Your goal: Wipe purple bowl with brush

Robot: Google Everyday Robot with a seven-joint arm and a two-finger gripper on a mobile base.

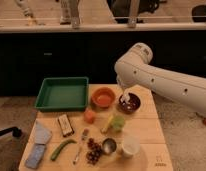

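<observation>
One closed pincer (pixel 126 96), over purple bowl (pixel 135 104)

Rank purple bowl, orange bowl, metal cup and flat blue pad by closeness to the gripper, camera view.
1. Dark purple round bowl, directly under the gripper.
2. Orange round bowl, alongside.
3. Small metal cup, front edge.
4. Flat blue pad, front corner.

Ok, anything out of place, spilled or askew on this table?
Nothing stands out. The end effector hangs above the purple bowl, which sits upright beside the orange bowl. The green tray lies flat at the back, and no spill shows on the table.
</observation>
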